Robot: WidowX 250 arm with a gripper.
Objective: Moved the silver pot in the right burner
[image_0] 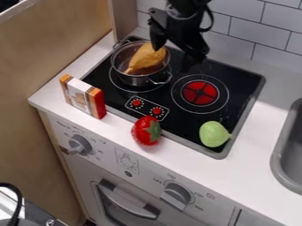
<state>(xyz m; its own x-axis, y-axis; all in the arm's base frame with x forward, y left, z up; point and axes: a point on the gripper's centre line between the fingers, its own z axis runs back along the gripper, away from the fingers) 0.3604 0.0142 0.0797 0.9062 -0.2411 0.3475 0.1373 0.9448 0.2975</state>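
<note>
Upright on the left burner [134, 91] of a black cooktop [183, 122], a round silver pot [137, 80]. Has a smooth, shiny wall, darkened by grey and black reflections on the near side, with a thin, brighter rim around the open top. Carries two wire loop handles, one toward the far left, the other at the near right, out over the black surface. Turns brownish inside, around a yellow-orange toy drumstick [146, 58] with the thick end toward the far right and the narrow end toward the near left. Sits near the right burner [200, 92], red at the centre with a dark cross. Above the far right side of the pot, a black gripper [172, 56] with fingers open and set well apart, one over the rim area, the other out over the cooktop; contact with the pot hard to tell. Nearer the front, a red toy fruit [145, 131] with a green leaf, a light green toy pear [213, 134], and a standing box [82, 96] on the white table [117, 126]
</note>
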